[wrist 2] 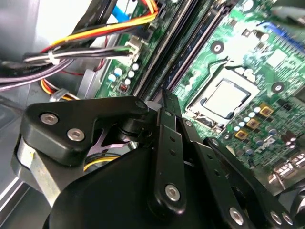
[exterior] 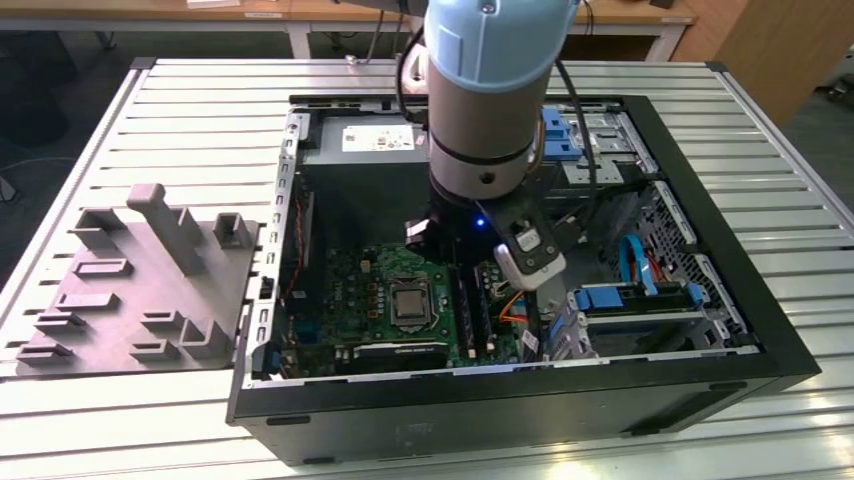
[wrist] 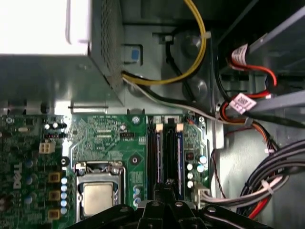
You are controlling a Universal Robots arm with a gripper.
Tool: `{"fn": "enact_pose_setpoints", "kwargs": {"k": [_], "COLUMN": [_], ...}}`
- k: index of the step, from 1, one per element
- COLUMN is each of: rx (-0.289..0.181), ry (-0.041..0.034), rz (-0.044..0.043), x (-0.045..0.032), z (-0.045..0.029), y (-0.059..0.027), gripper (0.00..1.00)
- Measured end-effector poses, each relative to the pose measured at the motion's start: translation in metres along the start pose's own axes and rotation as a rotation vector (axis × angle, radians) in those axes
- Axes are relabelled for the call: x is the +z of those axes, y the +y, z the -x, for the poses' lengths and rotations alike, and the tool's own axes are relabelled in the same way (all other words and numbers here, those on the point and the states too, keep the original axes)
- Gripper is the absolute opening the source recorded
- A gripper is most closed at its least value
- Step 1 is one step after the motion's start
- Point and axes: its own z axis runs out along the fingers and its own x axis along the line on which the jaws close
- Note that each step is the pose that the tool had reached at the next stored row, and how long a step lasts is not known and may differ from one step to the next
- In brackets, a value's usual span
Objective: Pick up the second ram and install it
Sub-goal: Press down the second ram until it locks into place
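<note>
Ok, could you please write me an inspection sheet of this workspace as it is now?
Surface: slatted metal table; an open case lies on it.
Job's things: motherboard with its slots near the socket; I cannot tell a ram stick from the slots.
Clutter: grey fixture on the table at the exterior view's left.
Gripper: gripper inside the case, just over the slots.
Cables: yellow cable looping from the power supply; a dark bundle beside the board.
Surroundings: desks behind the table.
</note>
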Motion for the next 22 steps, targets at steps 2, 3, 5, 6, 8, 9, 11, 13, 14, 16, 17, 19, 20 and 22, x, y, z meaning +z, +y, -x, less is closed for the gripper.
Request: {"fn": "enact_pose_setpoints", "kwargs": {"k": [2,3,5,6,8,9,11,13,14,16,17,19,20,22], "rx": [0.000,0.000,0.001,0.001,0.001,0.001,0.001,0.002,0.002,0.002,0.002,0.002,0.002,0.002], "ry": [-0.0003,-0.0004,-0.0006,-0.0007,-0.0008,-0.0008,-0.0009,-0.0009,-0.0009,-0.0009,-0.0009,-0.0009,-0.0009,-0.0009], "rz": [-0.0067,-0.0100,-0.0166,-0.0192,-0.0222,-0.0229,-0.0234,-0.0234,-0.0234,-0.0233,-0.0234,-0.0235,-0.0234,-0.0234], "x": [-0.0001,-0.0003,-0.0004,-0.0005,-0.0007,-0.0009,-0.0013,-0.0016,-0.0017,-0.0019,-0.0020,-0.0022,-0.0022,-0.0024], "z": [0.0001,0.0001,0.0002,0.0002,0.0003,0.0004,0.0005,0.0006,0.0006,0.0007,0.0007,0.0008,0.0008,0.0008], "y": [-0.0020,-0.0031,-0.0055,-0.0068,-0.0099,-0.0117,-0.0157,-0.0197,-0.0210,-0.0235,-0.0246,-0.0267,-0.0277,-0.0293], "gripper": [0.10,0.10,0.10,0.10,0.10,0.10,0.10,0.10,0.10,0.10,0.10,0.10,0.10,0.10]}}
